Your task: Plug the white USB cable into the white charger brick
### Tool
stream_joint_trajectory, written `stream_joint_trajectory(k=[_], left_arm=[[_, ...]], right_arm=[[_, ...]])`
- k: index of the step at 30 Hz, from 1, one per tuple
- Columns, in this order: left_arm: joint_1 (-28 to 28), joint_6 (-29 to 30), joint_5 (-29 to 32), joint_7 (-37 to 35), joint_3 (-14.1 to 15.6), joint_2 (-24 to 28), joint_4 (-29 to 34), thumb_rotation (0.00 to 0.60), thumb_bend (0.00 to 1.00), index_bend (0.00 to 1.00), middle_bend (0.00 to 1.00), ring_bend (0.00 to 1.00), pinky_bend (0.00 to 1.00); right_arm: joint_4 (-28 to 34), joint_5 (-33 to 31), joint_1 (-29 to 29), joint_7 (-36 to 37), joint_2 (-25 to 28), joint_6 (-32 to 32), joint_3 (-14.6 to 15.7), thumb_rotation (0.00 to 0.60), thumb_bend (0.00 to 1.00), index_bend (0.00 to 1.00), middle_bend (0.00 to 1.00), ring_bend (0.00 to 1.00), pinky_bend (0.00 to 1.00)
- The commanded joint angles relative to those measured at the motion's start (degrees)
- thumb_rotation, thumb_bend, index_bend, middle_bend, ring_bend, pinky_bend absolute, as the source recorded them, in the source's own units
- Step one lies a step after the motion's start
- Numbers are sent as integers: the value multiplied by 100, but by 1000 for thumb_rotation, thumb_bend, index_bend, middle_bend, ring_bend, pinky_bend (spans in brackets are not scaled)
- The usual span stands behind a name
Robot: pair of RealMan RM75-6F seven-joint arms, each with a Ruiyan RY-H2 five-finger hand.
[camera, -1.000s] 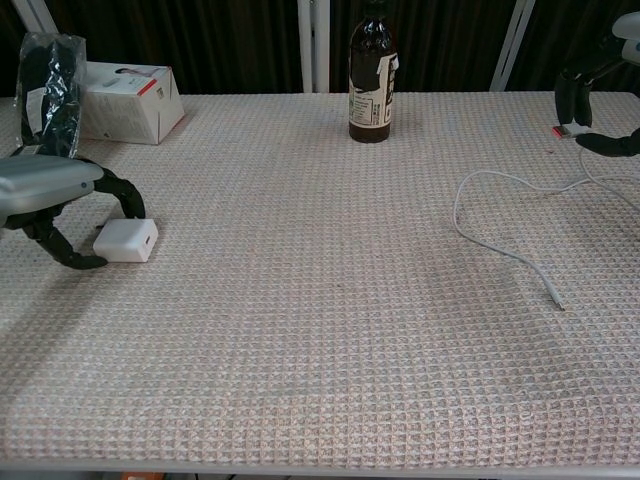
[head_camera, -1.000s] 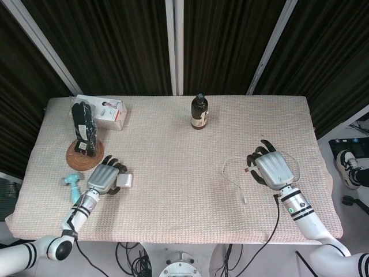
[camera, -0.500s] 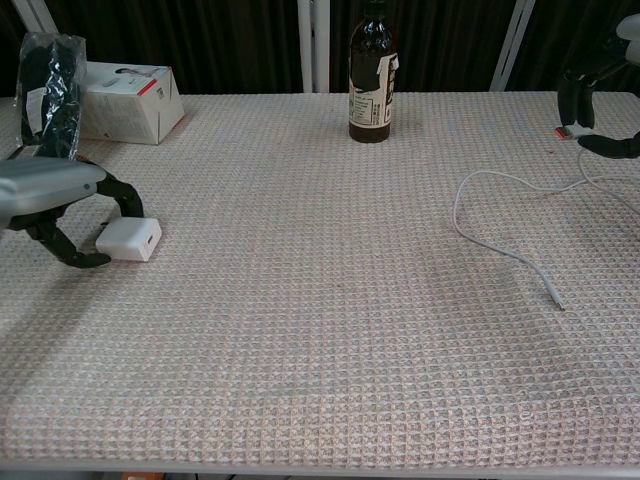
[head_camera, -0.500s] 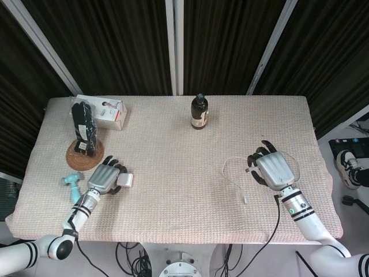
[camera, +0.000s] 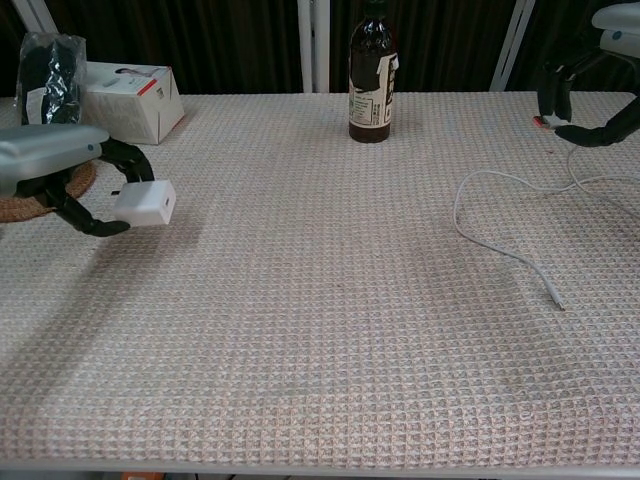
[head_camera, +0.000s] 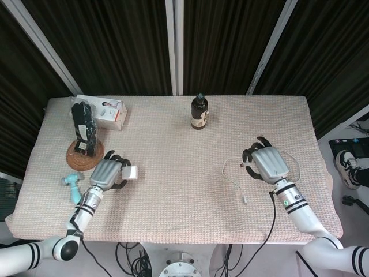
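My left hand grips the white charger brick at the table's left front. The brick hangs just above the cloth, sticking out to the right of the fingers. At the right, my right hand pinches the plug end of the white USB cable, and a small reddish tip shows at the fingertips. The cable drops from that hand, loops left over the cloth and ends in a free tip near the front. The two hands are far apart.
A brown bottle stands at the back centre. At the back left are a white box and a black bagged bundle on a woven coaster. A small teal object lies near the left edge.
My left hand has lifted the charger brick off the cloth and carried it slightly right. My right hand has kept hold of the cable's plug end and shifted a little left.
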State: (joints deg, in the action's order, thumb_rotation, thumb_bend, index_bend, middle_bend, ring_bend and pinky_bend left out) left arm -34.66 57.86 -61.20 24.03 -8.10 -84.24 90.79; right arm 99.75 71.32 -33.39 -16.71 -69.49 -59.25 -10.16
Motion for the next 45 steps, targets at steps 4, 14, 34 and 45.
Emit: stream_joint_trajectory(k=[4,14,34,45], left_arm=[[-320,466,817,1097,-384,-63,636,574,326,406,397,200,95],[-804,693,1697,1747,-788,-104,1037,523,328,409,415,232,120],[-1399,1109,2217,2310,-791,-166,1391,520,328,409,419,235,121],[-1577,1288,2416,2461,-743,-161,1449,517,328,410,418,235,121]], right_arm=[[52,-1003,-749,-521,-374,645,-421,600,339,669,521,295,148],[-283,-2326,-1828,-1533,-1259,660,-776,600,349,672,521,295,148],[-1400,-3329,-3135,-2330,-2593,418,-907,600,352,674,522,295,148],[-1663,-3561,-3367,-2416,-2905,242,-940,600,352,674,522,295,149]])
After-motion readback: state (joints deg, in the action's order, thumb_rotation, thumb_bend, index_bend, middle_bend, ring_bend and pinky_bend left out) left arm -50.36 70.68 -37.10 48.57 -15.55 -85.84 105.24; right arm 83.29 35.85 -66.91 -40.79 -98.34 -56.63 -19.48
